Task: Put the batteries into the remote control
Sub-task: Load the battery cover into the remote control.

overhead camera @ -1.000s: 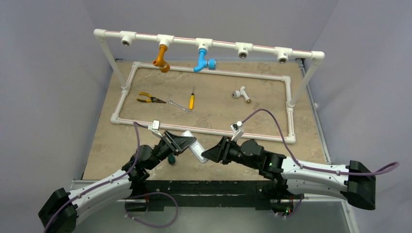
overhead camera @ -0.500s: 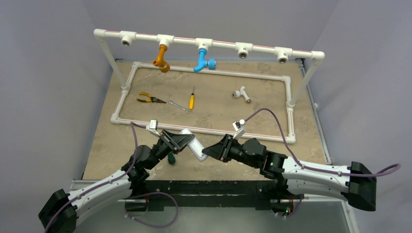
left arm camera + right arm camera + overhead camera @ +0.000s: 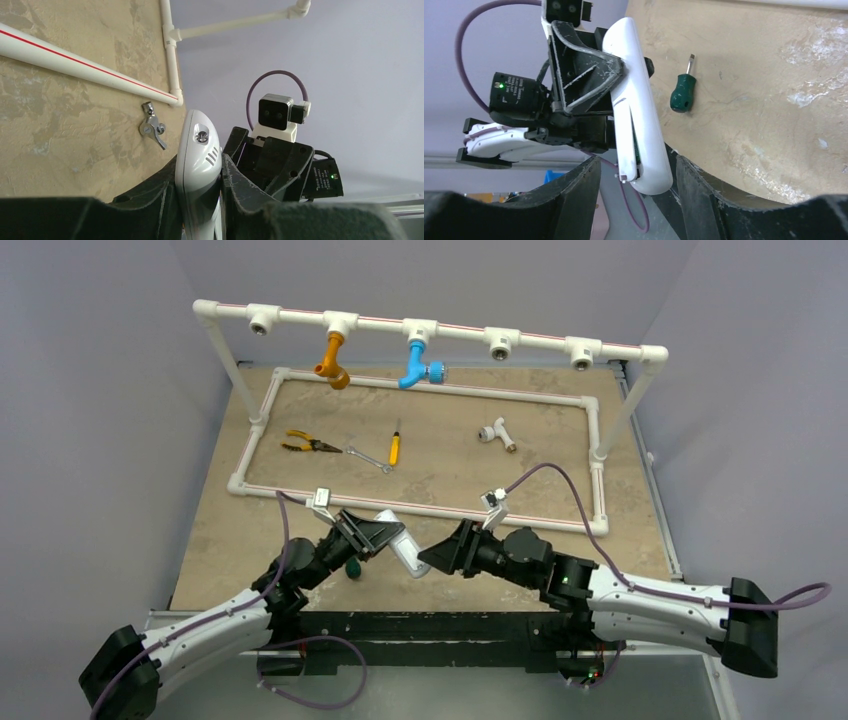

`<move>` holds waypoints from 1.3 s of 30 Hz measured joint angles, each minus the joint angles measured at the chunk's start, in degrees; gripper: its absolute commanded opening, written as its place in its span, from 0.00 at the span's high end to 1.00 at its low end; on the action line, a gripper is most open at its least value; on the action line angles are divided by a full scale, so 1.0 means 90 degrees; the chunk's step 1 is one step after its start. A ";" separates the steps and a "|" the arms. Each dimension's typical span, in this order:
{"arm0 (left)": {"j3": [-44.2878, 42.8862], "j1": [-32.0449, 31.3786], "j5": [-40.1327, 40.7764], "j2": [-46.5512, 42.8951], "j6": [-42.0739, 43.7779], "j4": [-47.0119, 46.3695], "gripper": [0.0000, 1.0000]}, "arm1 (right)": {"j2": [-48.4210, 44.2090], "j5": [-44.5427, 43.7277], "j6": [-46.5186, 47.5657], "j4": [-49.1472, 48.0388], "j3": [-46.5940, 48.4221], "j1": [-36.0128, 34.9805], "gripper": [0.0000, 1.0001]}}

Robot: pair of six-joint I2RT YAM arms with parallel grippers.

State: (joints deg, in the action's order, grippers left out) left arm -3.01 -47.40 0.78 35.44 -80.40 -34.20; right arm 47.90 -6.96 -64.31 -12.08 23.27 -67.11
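My left gripper point(image 3: 378, 532) is shut on the white remote control point(image 3: 402, 547) and holds it tilted above the near part of the table. In the left wrist view the remote control point(image 3: 198, 160) is pinched between both pads. My right gripper point(image 3: 639, 165) is open, and the lower end of the remote control point(image 3: 636, 105) hangs between its fingers with a gap on each side. A white cover plate point(image 3: 622, 135) lies along the remote's back, slightly ajar at the bottom. A sliver of green battery point(image 3: 636, 151) shows in the slit. In the top view the right gripper point(image 3: 430, 555) is at the remote's end.
A stubby green-handled screwdriver point(image 3: 682, 93) lies on the table below the remote. A white pipe frame point(image 3: 420, 510) crosses just beyond the grippers. Inside it lie pliers point(image 3: 305, 444), a wrench point(image 3: 368, 457), a yellow screwdriver point(image 3: 394, 448) and a tee fitting point(image 3: 495, 432). A small metal tap point(image 3: 151, 127) lies near the pipe.
The right arm's rear links have shifted slightly right and down, while its gripper stays at the remote's lower end. The left arm and the remote have barely moved.
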 measured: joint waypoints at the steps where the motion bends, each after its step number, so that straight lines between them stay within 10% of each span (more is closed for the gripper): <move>1: -0.0005 0.0000 -0.0005 0.0010 0.0005 0.0000 1.00 | -0.0053 0.0000 0.0019 0.0005 0.0000 0.0000 0.40; 19: -0.0143 0.0000 -0.0124 0.0085 -0.0049 -0.0027 1.00 | 0.0151 0.0080 -0.0017 -0.0651 -0.0262 0.0000 0.27; 39: -0.0182 0.0000 -0.0131 0.0061 -0.0073 -0.0029 1.00 | 0.0517 0.0389 -0.0121 -0.1285 -0.0376 0.0007 0.52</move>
State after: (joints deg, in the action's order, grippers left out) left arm -4.64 -47.40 -0.40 35.99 -81.06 -34.46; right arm 52.56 -3.46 -65.41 -23.64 19.88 -67.05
